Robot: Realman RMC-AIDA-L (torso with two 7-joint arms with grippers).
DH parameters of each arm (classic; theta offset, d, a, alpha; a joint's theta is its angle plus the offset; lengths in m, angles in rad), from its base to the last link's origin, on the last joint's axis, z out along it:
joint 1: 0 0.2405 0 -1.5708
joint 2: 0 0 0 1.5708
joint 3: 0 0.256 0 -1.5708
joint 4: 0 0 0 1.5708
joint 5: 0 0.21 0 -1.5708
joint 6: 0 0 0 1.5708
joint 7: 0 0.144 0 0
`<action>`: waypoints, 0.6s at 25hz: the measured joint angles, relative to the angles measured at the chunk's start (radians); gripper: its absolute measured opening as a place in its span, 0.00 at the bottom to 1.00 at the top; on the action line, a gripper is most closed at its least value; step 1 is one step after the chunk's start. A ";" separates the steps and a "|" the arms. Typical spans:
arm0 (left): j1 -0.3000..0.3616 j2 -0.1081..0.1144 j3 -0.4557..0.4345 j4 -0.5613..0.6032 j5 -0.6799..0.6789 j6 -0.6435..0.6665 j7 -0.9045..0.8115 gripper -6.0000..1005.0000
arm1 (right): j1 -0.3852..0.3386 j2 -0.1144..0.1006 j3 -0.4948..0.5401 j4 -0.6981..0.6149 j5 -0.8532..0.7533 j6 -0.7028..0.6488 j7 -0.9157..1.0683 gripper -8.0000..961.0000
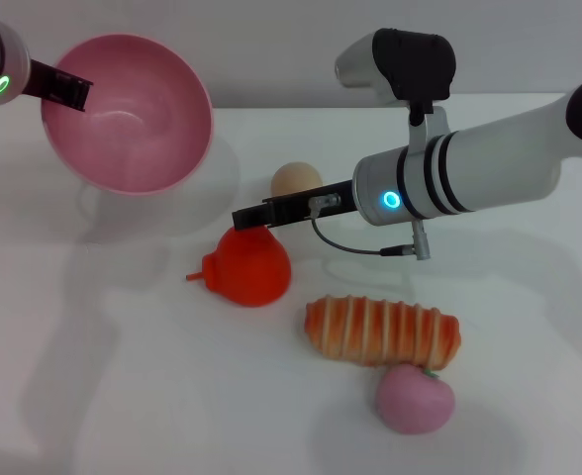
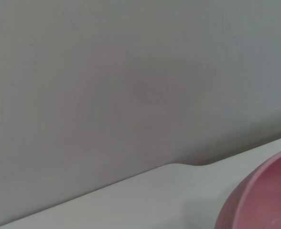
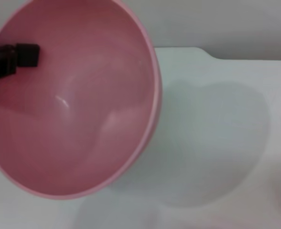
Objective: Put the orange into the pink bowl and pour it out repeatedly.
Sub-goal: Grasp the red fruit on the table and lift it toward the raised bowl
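The pink bowl (image 1: 133, 119) hangs tilted above the table at the far left, its empty inside facing me. My left gripper (image 1: 73, 91) is shut on its rim, one black finger (image 3: 16, 56) lying inside the bowl (image 3: 83, 105). A curve of the bowl's rim (image 2: 260, 200) shows in the left wrist view. The orange (image 1: 251, 269), red-orange with a small stem pointing left, lies on the table in the middle. My right gripper (image 1: 246, 216) reaches in from the right and its tip sits at the top of the orange.
A beige ball (image 1: 296, 180) lies just behind the right gripper. An orange-and-cream striped bread (image 1: 382, 332) and a small pink peach-like fruit (image 1: 415, 399) lie at the front right. The white table (image 1: 93, 376) meets a grey wall at the back.
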 joint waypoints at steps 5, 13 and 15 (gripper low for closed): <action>-0.002 0.000 0.000 0.000 0.000 0.000 0.009 0.04 | 0.003 0.000 -0.035 0.002 0.053 0.001 -0.001 0.62; -0.005 0.001 -0.001 0.000 0.000 0.000 0.009 0.04 | 0.010 0.002 -0.066 0.040 0.071 -0.020 0.002 0.62; -0.006 0.001 -0.001 0.000 0.000 0.000 0.009 0.04 | 0.010 0.003 -0.066 0.043 0.070 -0.022 0.003 0.62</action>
